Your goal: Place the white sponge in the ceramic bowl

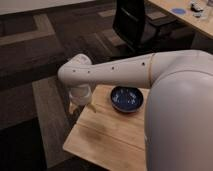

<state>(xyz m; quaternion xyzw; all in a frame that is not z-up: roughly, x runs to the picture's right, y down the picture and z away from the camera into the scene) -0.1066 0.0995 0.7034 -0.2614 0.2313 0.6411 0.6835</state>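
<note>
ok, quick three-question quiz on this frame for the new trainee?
1. True or false: the sponge lies in the bowl.
2. The gripper is: A) at the table's left end, apart from the bowl; B) inside the bowl; C) over the far desk.
3. What dark furniture stands beyond the table?
Key: 1 false, the bowl shows only its blue inside; 2 A; 3 a black chair.

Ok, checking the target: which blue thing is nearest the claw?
The dark-blue bowl, beside the claw over the wooden table's corner; the blue disc lies on the far desk.
</note>
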